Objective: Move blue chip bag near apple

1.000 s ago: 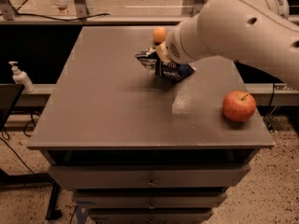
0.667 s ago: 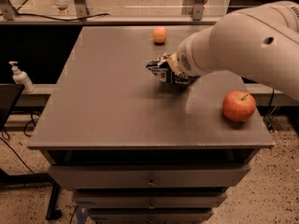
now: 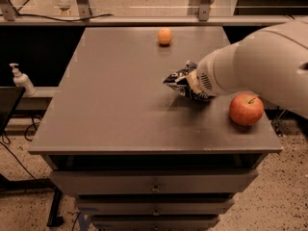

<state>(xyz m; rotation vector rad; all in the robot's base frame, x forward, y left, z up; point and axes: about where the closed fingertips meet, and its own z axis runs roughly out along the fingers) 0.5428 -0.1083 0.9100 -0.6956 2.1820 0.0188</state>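
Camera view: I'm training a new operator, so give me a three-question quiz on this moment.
1. True or false: the blue chip bag touches the apple.
2. Where is the gripper? A) at the blue chip bag, over the middle of the table; B) at the table's far edge; C) off the table's near edge.
3. Which fruit lies nearest the table's far edge?
Key: 1 false, bare table shows between them. 2 A. 3 the small orange fruit.
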